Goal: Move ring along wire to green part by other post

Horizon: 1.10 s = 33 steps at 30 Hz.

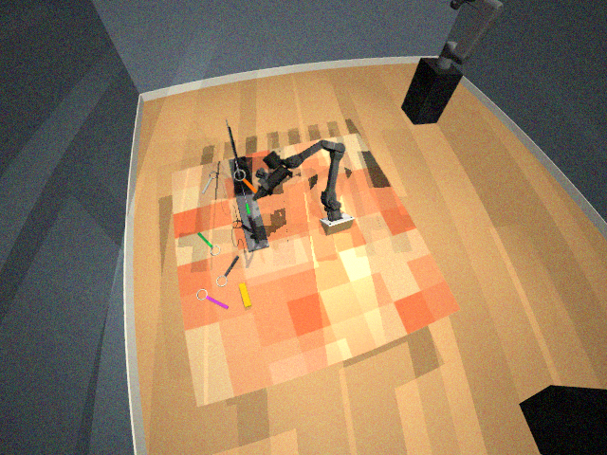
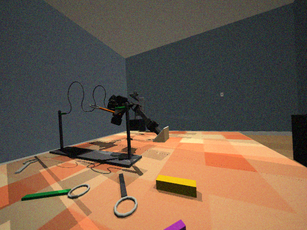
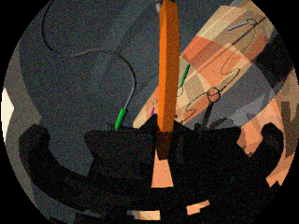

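Observation:
My gripper [image 1: 256, 194] [image 2: 117, 112] [image 3: 159, 118] is shut on the orange handle [image 1: 249, 185] [image 2: 106, 109] [image 3: 168, 70]. The ring [image 2: 90, 106] lies nearly flat around the grey wire [image 2: 83, 97] [image 3: 135, 80], at the foot of the loop nearer the near post [image 2: 128, 138]. Whether ring and wire touch cannot be told. The near green part [image 1: 248, 209] [image 2: 119, 107] is beside my gripper in the exterior view. The far green part [image 2: 63, 113] is at the far post [image 2: 60, 131]. One green part also shows left of the handle in the wrist view.
Loose rings with a green handle [image 1: 205, 240] [image 2: 47, 194], black handle [image 1: 231, 266] [image 2: 122, 185], purple handle [image 1: 217, 301] [image 2: 176, 225] and grey handle [image 1: 208, 184] lie around the dark base [image 2: 99, 156]. A yellow block [image 1: 245, 295] [image 2: 176, 185] lies near them. Another arm stands on a black pedestal [image 1: 429, 93].

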Motion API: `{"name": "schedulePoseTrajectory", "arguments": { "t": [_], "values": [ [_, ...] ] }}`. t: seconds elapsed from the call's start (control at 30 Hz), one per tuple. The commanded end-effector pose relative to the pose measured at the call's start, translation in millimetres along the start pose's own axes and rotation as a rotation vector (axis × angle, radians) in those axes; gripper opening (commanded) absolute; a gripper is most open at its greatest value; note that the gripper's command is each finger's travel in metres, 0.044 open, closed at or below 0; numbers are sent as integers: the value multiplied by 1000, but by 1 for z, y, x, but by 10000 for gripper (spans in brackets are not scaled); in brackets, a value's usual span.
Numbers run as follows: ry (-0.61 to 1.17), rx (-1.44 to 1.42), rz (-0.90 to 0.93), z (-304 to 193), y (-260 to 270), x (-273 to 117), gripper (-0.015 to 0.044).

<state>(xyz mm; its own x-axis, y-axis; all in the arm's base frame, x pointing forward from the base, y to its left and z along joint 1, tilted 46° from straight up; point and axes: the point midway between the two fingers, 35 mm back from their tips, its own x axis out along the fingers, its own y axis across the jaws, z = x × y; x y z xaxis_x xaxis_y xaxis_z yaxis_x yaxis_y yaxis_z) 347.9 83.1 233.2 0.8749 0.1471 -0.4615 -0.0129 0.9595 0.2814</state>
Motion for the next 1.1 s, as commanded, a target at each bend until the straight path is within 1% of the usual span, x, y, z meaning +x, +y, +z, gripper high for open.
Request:
{"name": "schedulePoseTrajectory", "arguments": {
  "t": [0.0, 0.67, 1.07],
  "values": [
    [15, 87, 53, 0, 16, -2, -150],
    [67, 495, 281, 21, 81, -22, -150],
    [86, 644, 364, 38, 103, -34, -150]
  ]
}}
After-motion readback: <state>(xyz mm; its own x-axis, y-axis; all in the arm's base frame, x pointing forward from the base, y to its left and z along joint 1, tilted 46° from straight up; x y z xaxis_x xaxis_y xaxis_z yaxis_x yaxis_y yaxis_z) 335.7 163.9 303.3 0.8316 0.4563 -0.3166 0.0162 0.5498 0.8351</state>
